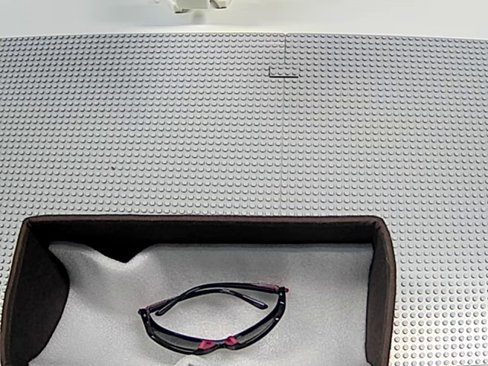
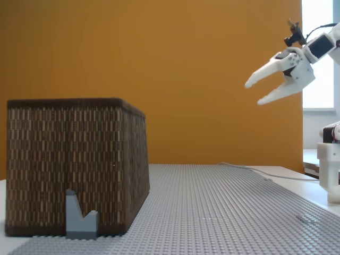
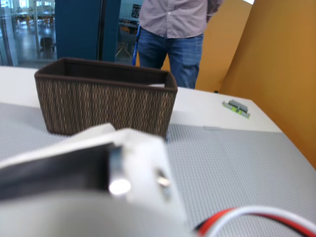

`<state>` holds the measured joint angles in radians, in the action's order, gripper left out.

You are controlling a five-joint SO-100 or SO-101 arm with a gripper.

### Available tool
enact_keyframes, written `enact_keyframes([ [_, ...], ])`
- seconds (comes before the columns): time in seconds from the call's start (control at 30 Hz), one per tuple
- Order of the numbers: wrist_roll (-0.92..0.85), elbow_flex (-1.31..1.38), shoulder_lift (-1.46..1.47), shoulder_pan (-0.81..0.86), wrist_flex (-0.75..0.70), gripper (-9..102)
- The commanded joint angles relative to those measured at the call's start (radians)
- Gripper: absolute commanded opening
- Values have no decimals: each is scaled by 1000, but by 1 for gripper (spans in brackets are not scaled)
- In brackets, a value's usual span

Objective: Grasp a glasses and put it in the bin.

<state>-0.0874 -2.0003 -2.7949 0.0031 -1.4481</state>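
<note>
- Low in a fixed view looking down: the bin [image 1: 385,290], dark brown walls around a white lumpy lining, open to the top and cut off by the lower edge.
- Inside it, on the white lining, toward the lower middle: the glasses [image 1: 217,324], glossy black frame, dark lenses, arms folded in behind, pink accents at the nose bridge.
- Above the bin, all the way to the top: a grey studded table [image 1: 229,137], bare apart from a small dark L-shaped mark [image 1: 284,73] near the top centre.
- At the left of a fixed view from the side: the same bin [image 2: 74,164] as a tall woven brown box, with a small grey block [image 2: 81,218] standing against its front wall.
- Behind, an orange wall [image 2: 186,69].
- High at the right of that view: the white end effector [image 2: 253,92], fingers spread apart, nothing between them, well clear of the bin and raised above the table.
- From the wrist view: bin [image 3: 103,106] at left centre, blurred white arm housing [image 3: 98,187] low in front, a person [image 3: 173,29] in jeans standing behind, a small green-grey piece [image 3: 237,107] on the table to the right.
</note>
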Motion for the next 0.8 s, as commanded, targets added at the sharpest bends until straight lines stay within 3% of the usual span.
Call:
enact_keyframes([
  [0.0,37,46,0,-21,-66,30],
  [0.03,51,46,0,-23,-86,35],
  [0.17,-41,49,-2,-17,-117,35],
  [0.2,-55,43,-2,-15,-97,30],
  [0.27,-40,35,3,-25,-44,10],
  [0.33,-2,31,9,-32,12,6],
  [0.53,190,31,11,-35,54,9],
  [0.63,232,28,8,-34,31,13],
  [0.77,219,31,-2,-32,18,9],
])
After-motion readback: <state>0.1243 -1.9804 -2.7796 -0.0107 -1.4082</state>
